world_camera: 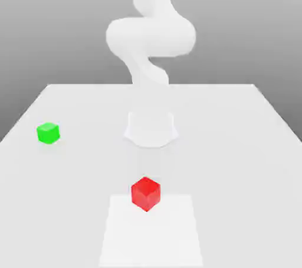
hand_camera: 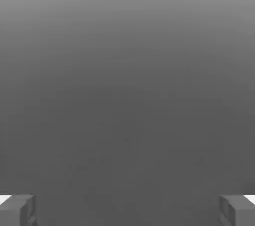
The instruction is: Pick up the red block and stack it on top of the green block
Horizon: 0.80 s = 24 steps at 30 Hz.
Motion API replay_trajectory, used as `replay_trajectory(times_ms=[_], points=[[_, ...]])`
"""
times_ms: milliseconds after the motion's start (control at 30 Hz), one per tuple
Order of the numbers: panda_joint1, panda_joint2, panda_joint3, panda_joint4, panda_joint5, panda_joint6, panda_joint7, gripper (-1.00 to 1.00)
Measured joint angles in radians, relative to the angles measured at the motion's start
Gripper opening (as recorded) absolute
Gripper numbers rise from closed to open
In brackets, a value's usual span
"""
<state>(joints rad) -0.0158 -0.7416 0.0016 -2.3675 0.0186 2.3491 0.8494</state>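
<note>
Fingers (hand_camera: 127,210) spread wide, nothing between them, grey pads (hand_camera: 20,210) facing blank grey backdrop. Red block (world_camera: 145,193) sits on the tabletop (world_camera: 248,160), well apart from the fingers. Green block (world_camera: 48,133) rests apart from red, toward the exterior view's left.

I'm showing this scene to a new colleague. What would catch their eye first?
Two bright cubes on the pale table: the red block at the front centre, and the green block farther back toward the exterior view's left, well apart. Behind them rises the white arm. In the hand view the gripper has its jaws wide apart with nothing between.
</note>
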Motion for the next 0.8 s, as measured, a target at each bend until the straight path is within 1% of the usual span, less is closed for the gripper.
replay_trajectory(times_ms=[300, 467, 533, 600, 667, 767, 800], points=[[-0.062, 0.254, 0.047, -0.290, 0.056, 0.210, 0.234, 0.00], [-0.108, 0.410, 0.104, -0.468, 0.065, 0.337, 0.402, 0.00], [-0.128, 0.504, 0.125, -0.532, 0.057, 0.411, 0.480, 0.00], [-0.138, 0.650, 0.126, -0.564, 0.020, 0.523, 0.559, 0.00], [-0.136, 0.754, 0.110, -0.567, -0.026, 0.606, 0.609, 0.00], [-0.090, 0.871, 0.050, -0.556, -0.079, 0.705, 0.653, 0.00], [-0.072, 0.901, 0.031, -0.553, -0.084, 0.731, 0.659, -1.00]])
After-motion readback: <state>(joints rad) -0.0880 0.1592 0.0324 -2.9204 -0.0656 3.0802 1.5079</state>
